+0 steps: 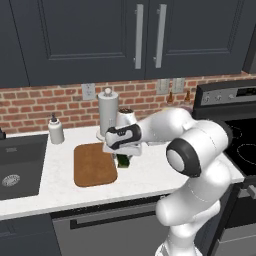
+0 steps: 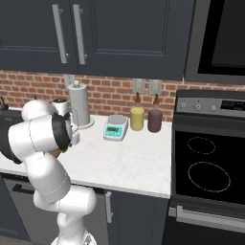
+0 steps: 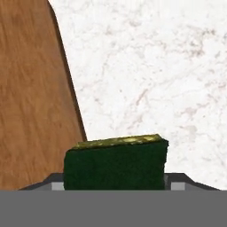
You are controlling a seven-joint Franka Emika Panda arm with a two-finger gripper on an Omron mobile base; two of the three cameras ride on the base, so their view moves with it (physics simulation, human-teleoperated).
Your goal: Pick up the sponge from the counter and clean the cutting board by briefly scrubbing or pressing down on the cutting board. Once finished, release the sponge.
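Note:
My gripper [image 1: 123, 154] hangs just above the white counter [image 1: 150, 176], off the right edge of the brown cutting board [image 1: 93, 165], and is shut on the sponge [image 1: 123, 161]. In the hand view the dark green sponge [image 3: 116, 166], its yellow layer along the top edge, sits between the fingers of the gripper [image 3: 116, 182] and hides their tips. The cutting board [image 3: 31, 97] lies to the left there, with the marble counter [image 3: 155, 66] under and to the right of the sponge. The sponge is over the counter, not over the board.
A paper towel roll [image 1: 107, 112] stands close behind the hand. A soap bottle [image 1: 55, 131] and the dark sink [image 1: 17, 167] are to the left, the stove [image 1: 241, 140] to the right. A scale [image 2: 116, 128] and two canisters [image 2: 137, 118] stand by the wall.

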